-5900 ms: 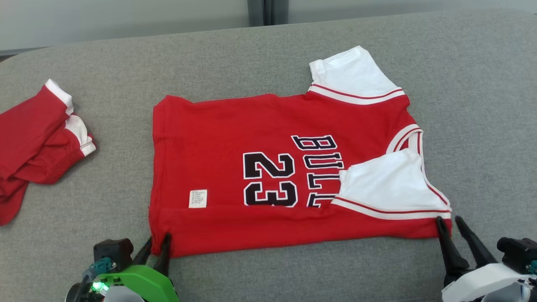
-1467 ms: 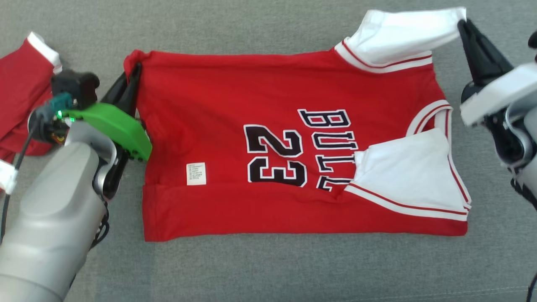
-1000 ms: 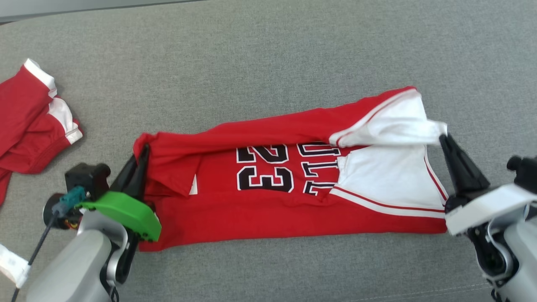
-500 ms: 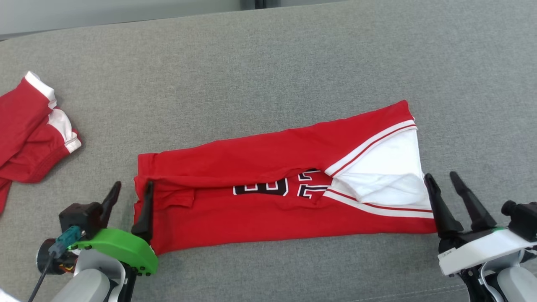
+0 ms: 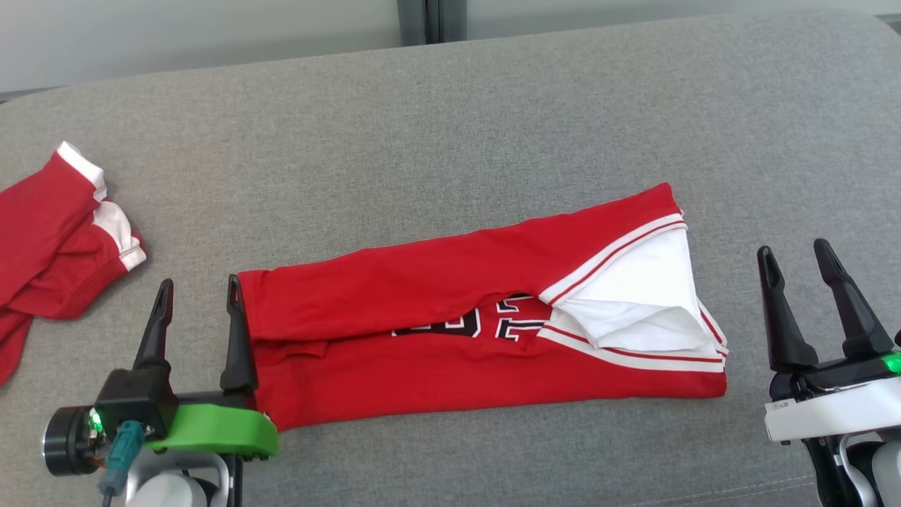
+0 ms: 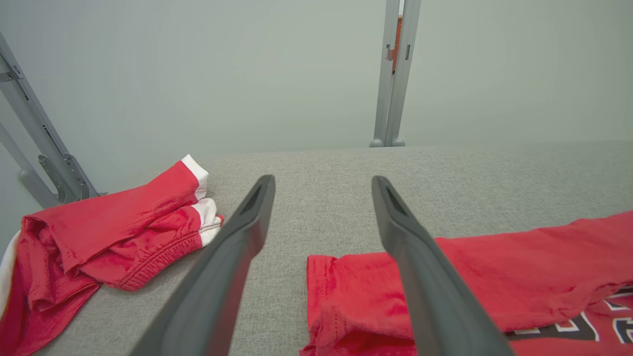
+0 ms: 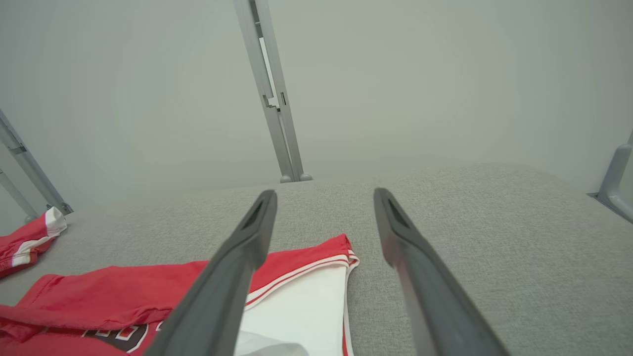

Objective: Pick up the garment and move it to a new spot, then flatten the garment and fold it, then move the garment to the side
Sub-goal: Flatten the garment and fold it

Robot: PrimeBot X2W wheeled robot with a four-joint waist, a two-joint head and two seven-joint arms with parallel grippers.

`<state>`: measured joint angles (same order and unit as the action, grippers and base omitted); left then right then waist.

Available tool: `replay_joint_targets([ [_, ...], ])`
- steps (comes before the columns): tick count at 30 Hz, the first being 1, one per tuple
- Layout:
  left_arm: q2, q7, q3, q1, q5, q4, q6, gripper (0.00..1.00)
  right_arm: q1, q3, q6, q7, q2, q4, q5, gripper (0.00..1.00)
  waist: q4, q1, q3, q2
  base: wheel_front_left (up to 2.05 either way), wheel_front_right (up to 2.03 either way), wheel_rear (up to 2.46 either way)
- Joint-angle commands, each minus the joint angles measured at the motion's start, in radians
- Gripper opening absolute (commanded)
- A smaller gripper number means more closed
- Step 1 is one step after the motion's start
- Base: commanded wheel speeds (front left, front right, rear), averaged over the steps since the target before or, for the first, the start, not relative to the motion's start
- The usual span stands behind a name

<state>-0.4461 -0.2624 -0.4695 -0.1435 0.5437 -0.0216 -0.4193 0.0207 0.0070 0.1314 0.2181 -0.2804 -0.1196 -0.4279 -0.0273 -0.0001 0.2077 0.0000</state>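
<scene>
While the red jersey (image 5: 394,299) of soft knit, with white sleeves and black-and-white lettering, lies folded into a long, narrow band on the grey woven upholstered surface (image 5: 450,127), we find both grippers spread wide and holding nothing. In the head view, the left gripper (image 5: 199,284), on its green mount, stands at the band's hem end. Its inner finger is just beside the red edge, and we cannot tell whether the two touch. The right gripper (image 5: 794,248), on its white mount, stands off the sleeve end, with a strip of bare upholstery between its fingers and the white sleeve (image 5: 633,289).

Looking along the left gripper (image 6: 321,179), we see the hem corner of the red jersey (image 6: 494,277) lying low, partly between the two dark fingers. Along the right gripper (image 7: 324,194), the red jersey (image 7: 123,296) lies low and to the left. A crumpled red garment with white trim (image 5: 49,232) sits well apart, at the far left.
</scene>
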Motion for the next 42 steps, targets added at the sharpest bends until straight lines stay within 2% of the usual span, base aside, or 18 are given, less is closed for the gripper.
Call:
replay_joint_targets([
  [1,0.005,-0.003,0.001,0.026,-0.015,-0.004,-0.007,1.00,0.014,-0.007,-0.002,-0.011,0.004,-0.007,0.014,1.00,0.004,0.0001,-0.012,0.0000,0.00,0.00,0.00],
  [14,0.032,-0.003,0.008,0.065,-0.065,0.004,0.004,1.00,0.029,-0.030,-0.002,-0.071,0.029,-0.035,0.059,1.00,0.019,0.0001,-0.029,0.0000,0.00,0.00,0.00],
  [22,0.038,-0.003,0.010,0.020,-0.085,0.004,0.016,1.00,0.027,-0.050,-0.002,-0.092,0.019,-0.007,0.066,1.00,0.034,0.0001,0.008,0.0000,0.00,0.00,0.00],
  [29,0.070,-0.003,0.015,-0.047,-0.107,-0.001,0.035,1.00,-0.021,-0.044,-0.002,-0.083,-0.007,0.180,0.029,1.00,0.082,0.0001,0.087,0.0000,0.00,0.00,0.00],
  [40,0.134,-0.003,0.069,-0.089,-0.158,0.022,0.088,1.00,-0.167,0.122,-0.001,-0.076,-0.023,0.499,-0.077,1.00,0.120,0.0001,0.123,0.0000,0.00,0.00,0.00],
  [41,0.138,-0.003,0.072,-0.089,-0.162,0.024,0.094,1.00,-0.170,0.138,-0.001,-0.073,-0.025,0.507,-0.094,0.53,0.122,0.0001,0.123,0.0000,0.00,0.00,0.00],
  [42,0.142,-0.003,0.078,-0.087,-0.165,0.026,0.099,1.00,-0.174,0.152,-0.001,-0.069,-0.033,0.517,-0.107,0.23,0.124,0.0001,0.122,0.0000,0.00,0.00,0.00],
])
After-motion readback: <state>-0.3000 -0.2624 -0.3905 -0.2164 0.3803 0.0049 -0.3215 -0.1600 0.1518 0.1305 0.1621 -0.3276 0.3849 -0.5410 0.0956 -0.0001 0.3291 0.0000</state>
